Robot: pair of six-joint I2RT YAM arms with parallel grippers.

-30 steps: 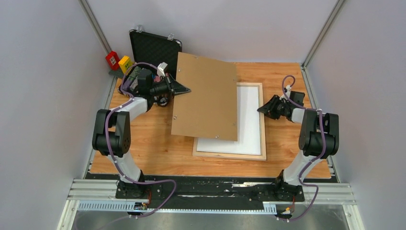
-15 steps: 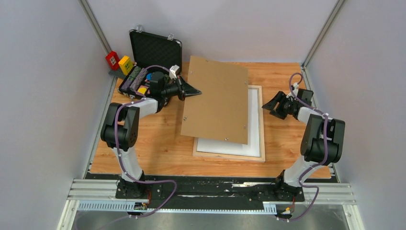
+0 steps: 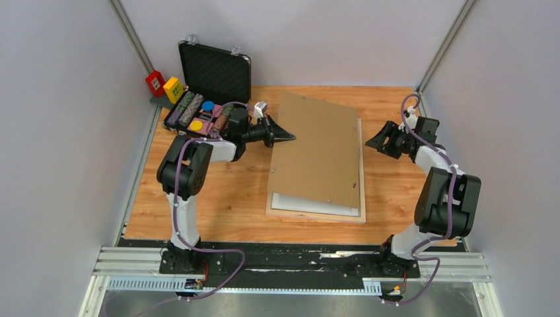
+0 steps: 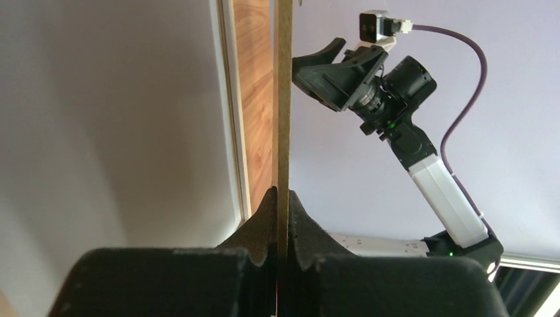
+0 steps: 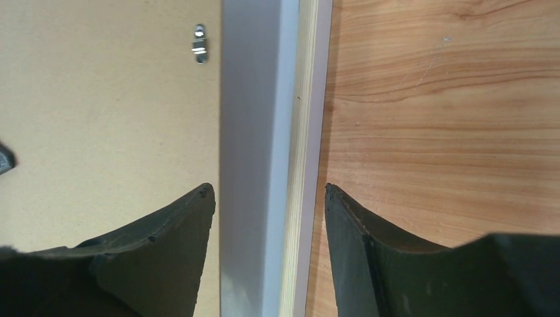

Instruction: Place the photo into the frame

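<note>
Top external view: left gripper (image 3: 289, 137) clamps brown backing board (image 3: 318, 155) askew over frame (image 3: 317, 215); right gripper (image 3: 373, 141) open beside frame. Backing step; next prob. needs board squared & lowered in

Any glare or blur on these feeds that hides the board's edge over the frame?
Top external: even light, sharp, no glare on the backing board or the frame. Left wrist: board edge-on and crisp, left half a pale featureless wash. Right wrist: frame rail clear, dark fingers soft up close.
</note>
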